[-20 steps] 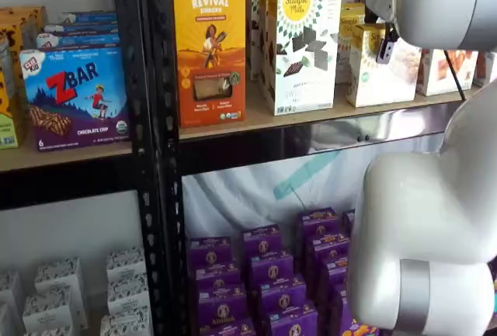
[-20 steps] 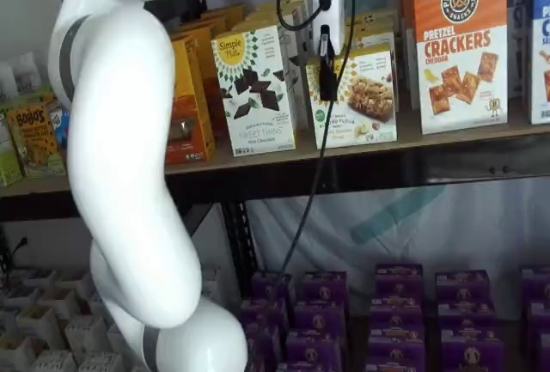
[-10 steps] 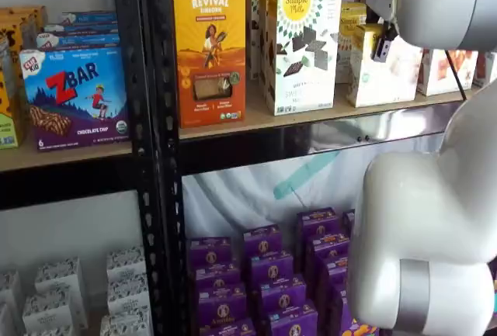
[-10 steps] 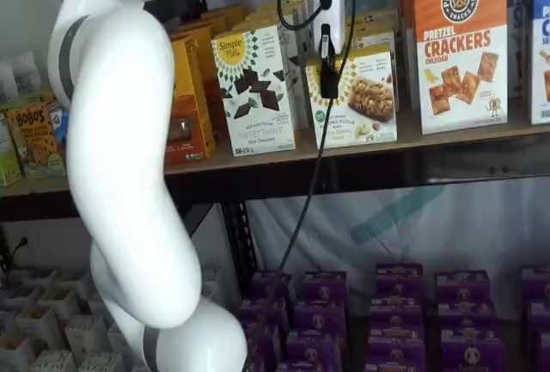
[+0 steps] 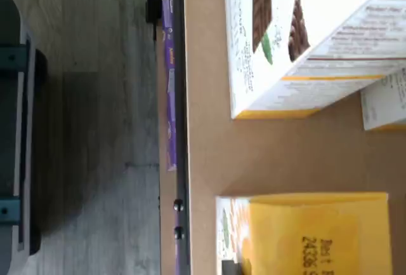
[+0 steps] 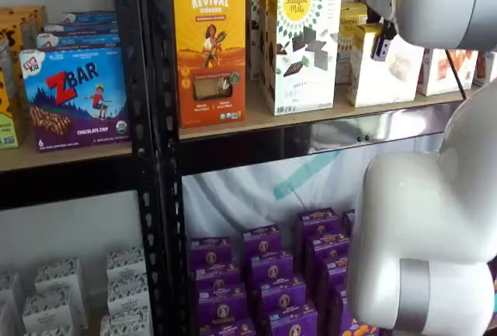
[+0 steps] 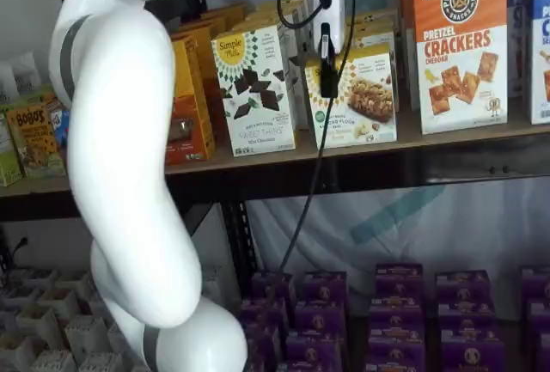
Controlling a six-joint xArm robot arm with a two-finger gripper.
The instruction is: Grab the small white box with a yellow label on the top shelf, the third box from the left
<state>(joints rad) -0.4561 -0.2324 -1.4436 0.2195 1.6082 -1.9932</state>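
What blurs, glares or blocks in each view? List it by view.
Wrist view: the small white box and the chocolate carton are close and soft. Shelf views: glare streaks the dark beam; the white arm hides the left-hand boxes.

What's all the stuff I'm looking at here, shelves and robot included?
small white box: one at front, cream and yellow, top shelf beside the chocolate carton.
Simple Mills chocolate carton: one at front, white.
Revival carton: one at front, orange-yellow.
Pretzel Crackers carton: one at front, orange.
ZBar box: one at front, blue and purple, neighbouring shelf.
Purple boxes: many, below.
White patterned boxes: several, lower left.
Robot arm: one, white.
end effector: black fingers at the small box; grip unclear.
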